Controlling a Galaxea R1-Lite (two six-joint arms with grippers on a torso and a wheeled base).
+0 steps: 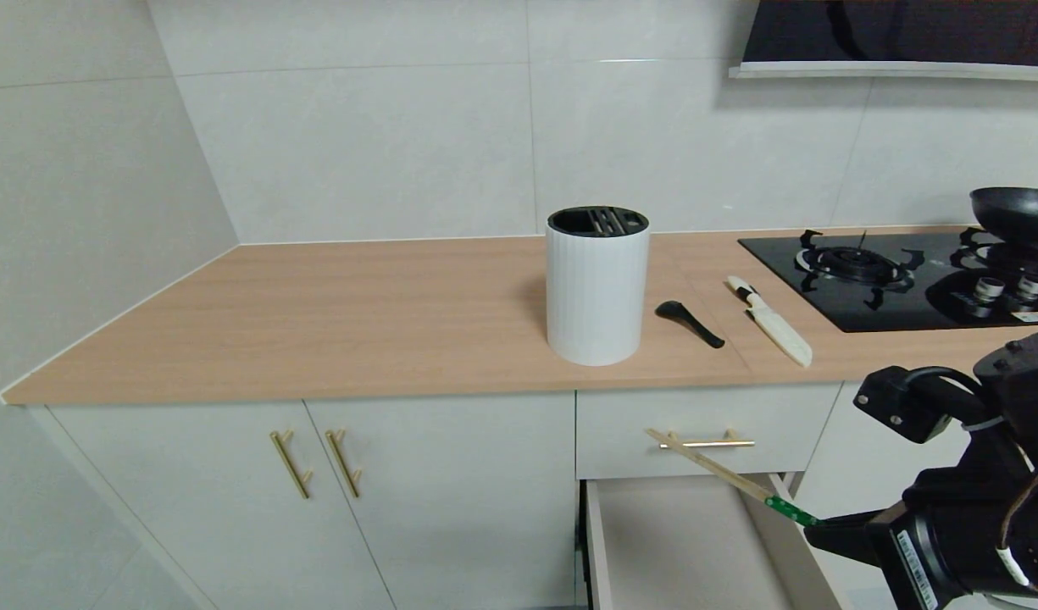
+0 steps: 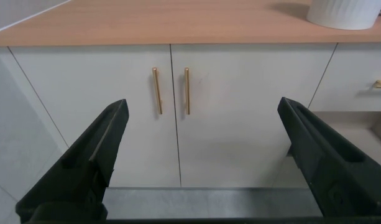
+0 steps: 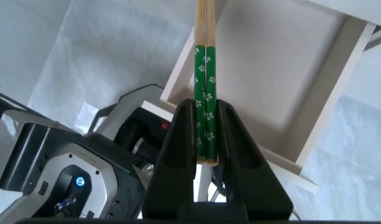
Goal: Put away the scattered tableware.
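Note:
My right gripper (image 1: 824, 524) is shut on a pair of wooden chopsticks (image 1: 722, 473) with green flowered ends (image 3: 202, 99), held slanting over the open drawer (image 1: 688, 542) below the counter. On the wooden countertop (image 1: 358, 313) stands a white ribbed utensil holder (image 1: 596, 288) with a black slotted top. Beside it lie a black spoon (image 1: 690, 323) and a white-sheathed knife (image 1: 771, 320). My left gripper (image 2: 202, 155) is open, low in front of the white cabinet doors (image 2: 171, 112), with nothing between its fingers.
A black gas hob (image 1: 900, 275) with a black pan (image 1: 1017, 212) is at the counter's right end. Tiled walls close off the back and left. Gold handles (image 1: 315, 462) mark the cabinet doors; another handle (image 1: 709, 441) is on the upper shut drawer.

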